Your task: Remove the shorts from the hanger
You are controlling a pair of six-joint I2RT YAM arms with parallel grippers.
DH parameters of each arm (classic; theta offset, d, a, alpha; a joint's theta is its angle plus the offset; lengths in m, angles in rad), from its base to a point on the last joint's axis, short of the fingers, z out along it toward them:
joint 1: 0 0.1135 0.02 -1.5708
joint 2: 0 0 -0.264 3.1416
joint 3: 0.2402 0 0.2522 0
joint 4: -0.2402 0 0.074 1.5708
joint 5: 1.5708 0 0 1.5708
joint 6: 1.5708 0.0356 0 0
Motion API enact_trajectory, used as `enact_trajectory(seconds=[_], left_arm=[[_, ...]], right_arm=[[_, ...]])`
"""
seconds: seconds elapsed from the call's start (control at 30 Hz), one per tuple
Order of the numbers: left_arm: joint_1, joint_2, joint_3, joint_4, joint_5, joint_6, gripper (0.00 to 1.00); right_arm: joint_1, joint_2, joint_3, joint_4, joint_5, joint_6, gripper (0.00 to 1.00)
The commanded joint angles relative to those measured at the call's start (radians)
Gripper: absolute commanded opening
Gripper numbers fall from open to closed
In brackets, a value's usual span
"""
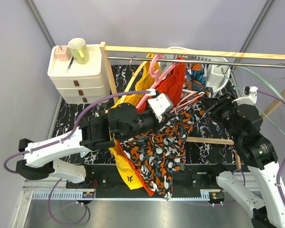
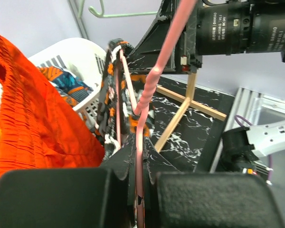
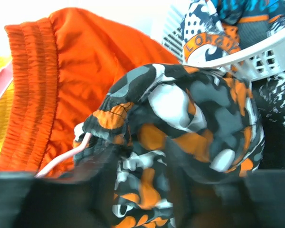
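Note:
The dark grey shorts [image 1: 161, 152] with orange and white blotches hang from a pink hanger [image 1: 147, 97], drooping toward the table's front edge. My left gripper [image 1: 168, 107] is shut on the hanger's thin pink wire [image 2: 154, 80], which runs up between the closed jaws [image 2: 141, 142]. My right gripper [image 1: 211, 108] is at the shorts' bunched waistband [image 3: 194, 109]. Its blurred fingers straddle the fabric [image 3: 142, 159]; whether they press on it is unclear. The blue and teal shorts [image 1: 197, 73] lie in a white basket [image 1: 218, 78].
Plain orange-red shorts [image 1: 173, 80] and yellow shorts [image 1: 126, 166] hang beside the patterned pair. A metal rod [image 1: 228, 61] runs under a wooden bar [image 1: 190, 51]. White drawers [image 1: 78, 76] carrying a green cup [image 1: 80, 50] stand at the back left.

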Motion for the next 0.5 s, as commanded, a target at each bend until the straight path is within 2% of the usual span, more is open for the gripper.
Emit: enact_trajectory(seconds=[0.0, 0.07, 0.13, 0.17, 0.2, 0.47], left_arm=[[0.0, -0.057, 0.0, 0.071, 0.075, -0.025, 0.0], [-0.002, -0.054, 0.001, 0.054, 0.081, -0.022, 0.0], [-0.002, -0.054, 0.003, 0.042, 0.081, -0.014, 0.0], [-0.002, -0.056, -0.003, 0.03, 0.085, -0.008, 0.0], [-0.002, -0.057, -0.009, 0.025, 0.088, 0.006, 0.0], [0.001, -0.091, -0.046, -0.05, 0.053, 0.041, 0.0]], right_arm=[[0.004, -0.001, 0.002, 0.042, 0.108, -0.031, 0.34], [0.004, 0.016, 0.018, 0.024, 0.134, -0.042, 0.19], [0.004, 0.031, 0.031, 0.0, 0.186, -0.056, 0.12], [0.004, 0.051, 0.05, -0.045, 0.213, -0.056, 0.03], [0.004, 0.064, 0.059, -0.068, 0.271, -0.062, 0.0], [0.003, 0.162, 0.153, -0.206, 0.465, -0.1, 0.0]])
